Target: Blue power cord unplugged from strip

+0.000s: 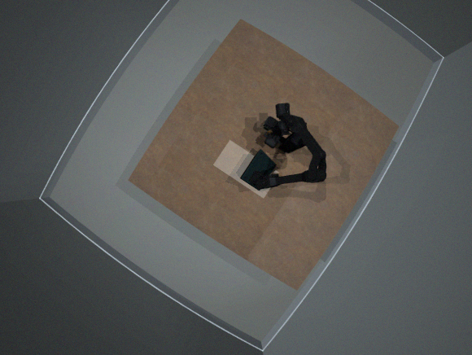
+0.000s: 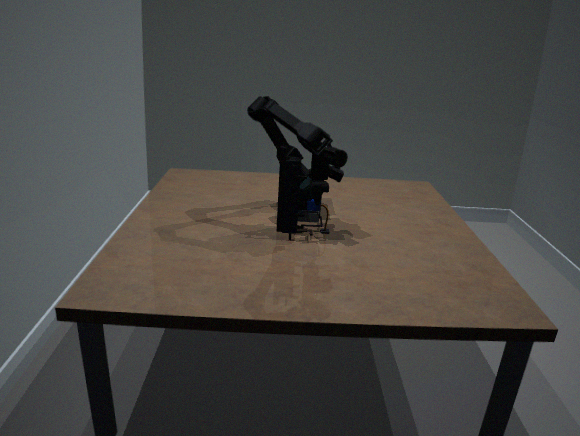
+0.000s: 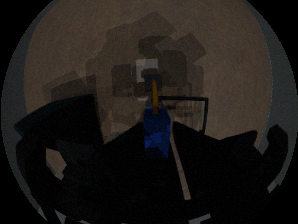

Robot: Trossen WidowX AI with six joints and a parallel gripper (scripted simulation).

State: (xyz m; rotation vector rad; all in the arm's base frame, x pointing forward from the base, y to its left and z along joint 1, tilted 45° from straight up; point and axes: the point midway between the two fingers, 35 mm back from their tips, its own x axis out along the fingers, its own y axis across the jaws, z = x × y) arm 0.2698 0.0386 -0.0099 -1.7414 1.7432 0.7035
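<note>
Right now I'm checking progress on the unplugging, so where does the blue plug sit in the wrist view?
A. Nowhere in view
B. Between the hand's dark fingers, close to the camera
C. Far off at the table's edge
B: the blue plug sits low and central, flanked by the hand's dark fingers.
</note>
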